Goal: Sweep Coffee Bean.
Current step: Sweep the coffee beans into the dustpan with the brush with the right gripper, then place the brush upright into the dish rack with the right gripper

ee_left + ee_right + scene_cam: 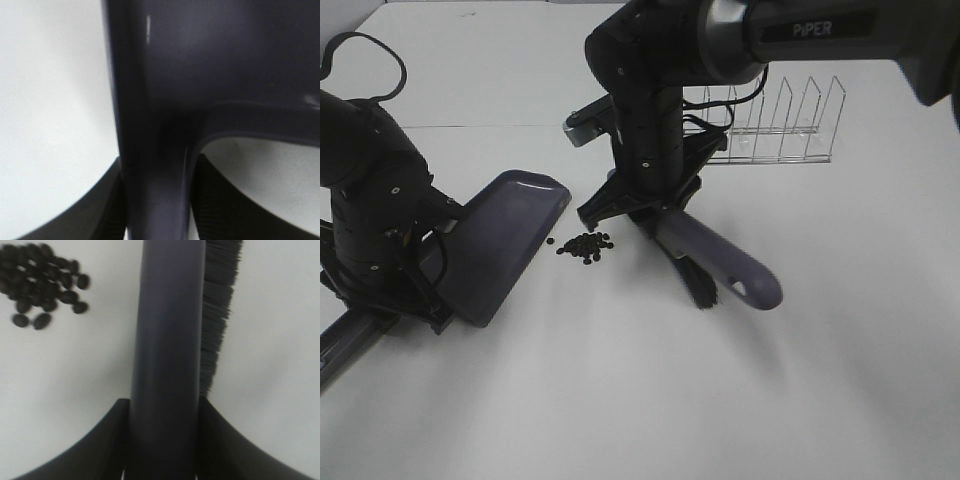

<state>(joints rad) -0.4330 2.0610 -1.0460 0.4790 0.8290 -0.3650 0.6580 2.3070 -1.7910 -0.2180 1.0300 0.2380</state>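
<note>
— What sits lowest in the frame?
— Lower left, the left gripper point(160, 215), clamped on the dustpan point(510, 235) handle, with the pan's mouth facing right on the white table point(620, 400).
— And the coffee bean point(585, 246)?
— In a small pile at centre, on the table just off the pan's lip.
— The right gripper point(162, 440)?
— Closed around the brush point(715, 268), bristles right of the pile and apart from it. A wire rack point(770, 125) stands upper right.
</note>
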